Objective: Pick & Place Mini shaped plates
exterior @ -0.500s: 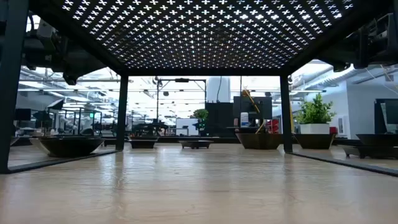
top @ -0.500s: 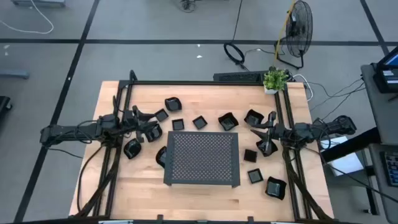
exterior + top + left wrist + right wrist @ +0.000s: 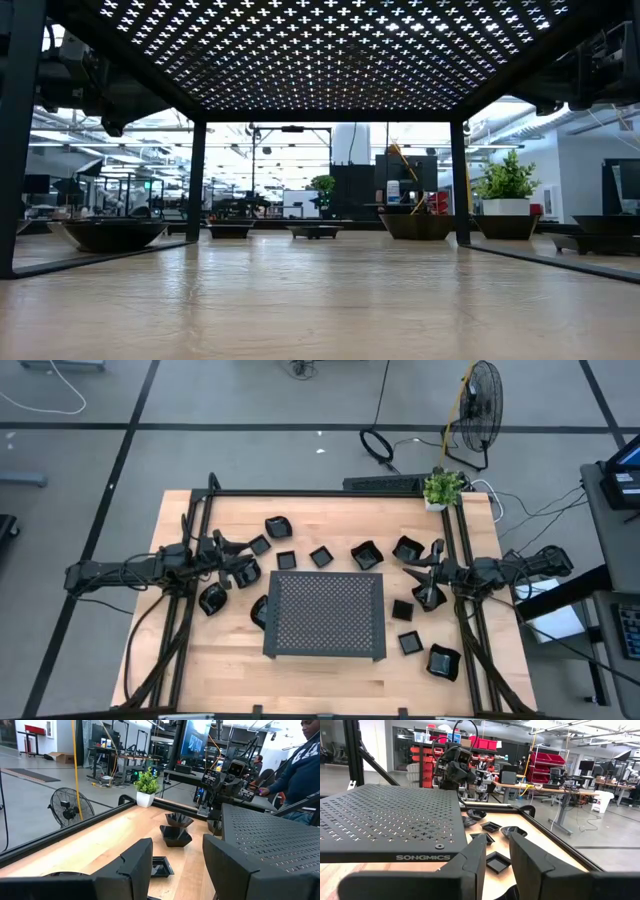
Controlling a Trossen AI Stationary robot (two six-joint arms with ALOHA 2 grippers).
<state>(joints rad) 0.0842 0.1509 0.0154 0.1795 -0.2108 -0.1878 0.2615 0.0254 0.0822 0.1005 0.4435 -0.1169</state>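
Several mini shaped plates, small and glossy black, lie scattered on the wooden table around the perforated tray [image 3: 325,615]. One cluster lies at the far side [image 3: 320,556], some lie on the right [image 3: 410,643], and a few on the left [image 3: 212,599]. My left gripper [image 3: 240,563] hovers open, level, at the tray's far-left corner beside a plate [image 3: 247,573]. In its wrist view a small square plate [image 3: 159,867] lies ahead between the fingers. My right gripper [image 3: 427,575] hovers open at the tray's right, above a plate [image 3: 430,598]. Another square plate [image 3: 497,862] lies ahead of it.
The tray stands on legs, and the low view looks under it [image 3: 320,60] across the table to plates [image 3: 105,232] beyond. A black frame [image 3: 330,493] rims the table. A potted plant [image 3: 442,488] sits at the far right corner. A person [image 3: 300,765] stands beyond the right side.
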